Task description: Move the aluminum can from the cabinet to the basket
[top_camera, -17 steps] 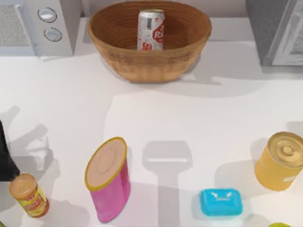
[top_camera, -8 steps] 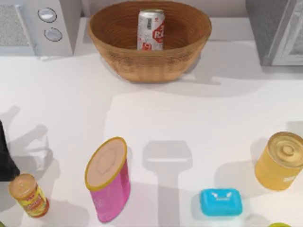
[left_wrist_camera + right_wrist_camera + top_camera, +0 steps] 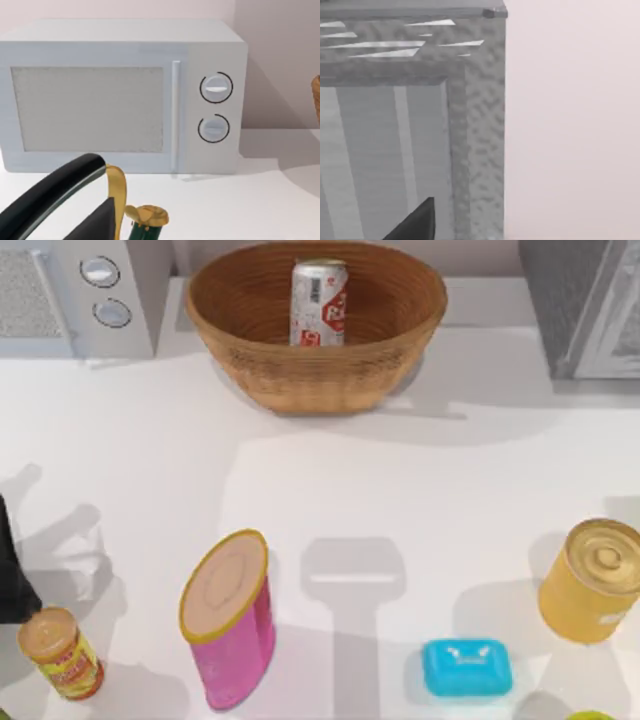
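The aluminum can (image 3: 318,302), silver-white with red lettering, stands upright inside the brown wicker basket (image 3: 250,360) at the back middle of the table. No gripper is touching it. The grey speckled cabinet (image 3: 585,305) is at the back right, and its corner and framed door panel (image 3: 395,150) are close up in the right wrist view. A dark part of my right gripper (image 3: 417,222) shows in front of that cabinet. My left arm (image 3: 10,575) is parked at the table's left edge, and my left gripper (image 3: 90,205) faces the microwave.
A light-grey microwave (image 3: 75,295) with two knobs stands at the back left. Along the front are a small orange-labelled jar (image 3: 60,652), a tilted pink canister (image 3: 230,620), a blue soap bar (image 3: 466,668) and a golden-yellow tin (image 3: 592,580).
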### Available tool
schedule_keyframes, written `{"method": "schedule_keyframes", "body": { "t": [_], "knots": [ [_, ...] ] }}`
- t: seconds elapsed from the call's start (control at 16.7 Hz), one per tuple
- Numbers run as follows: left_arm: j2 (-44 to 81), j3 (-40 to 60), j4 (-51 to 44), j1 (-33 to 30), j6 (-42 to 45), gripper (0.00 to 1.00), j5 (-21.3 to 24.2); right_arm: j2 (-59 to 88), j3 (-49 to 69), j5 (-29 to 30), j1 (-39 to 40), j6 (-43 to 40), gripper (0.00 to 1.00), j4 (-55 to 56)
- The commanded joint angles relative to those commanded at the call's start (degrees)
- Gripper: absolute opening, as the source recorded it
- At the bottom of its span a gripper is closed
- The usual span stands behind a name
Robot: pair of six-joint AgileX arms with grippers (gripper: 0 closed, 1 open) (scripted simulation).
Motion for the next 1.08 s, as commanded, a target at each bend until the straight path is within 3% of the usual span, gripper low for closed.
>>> {"method": "schedule_keyframes", "body": {
  "t": [0.42,0.9,1.08],
  "knots": [
    [0.0,0.0,0.0,0.0,0.0,1.00,0.0,-5.3,22.7,0.8,1.0,0.1,1.00,-27.6],
    [0.0,0.0,0.0,0.0,0.0,1.00,0.0,-6.0,25.7,1.0,1.0,0.1,1.00,-30.6],
    [0.0,0.0,0.0,0.0,0.0,1.00,0.0,-5.8,26.3,4.6,4.6,0.1,1.00,-30.8]
  ]
}}
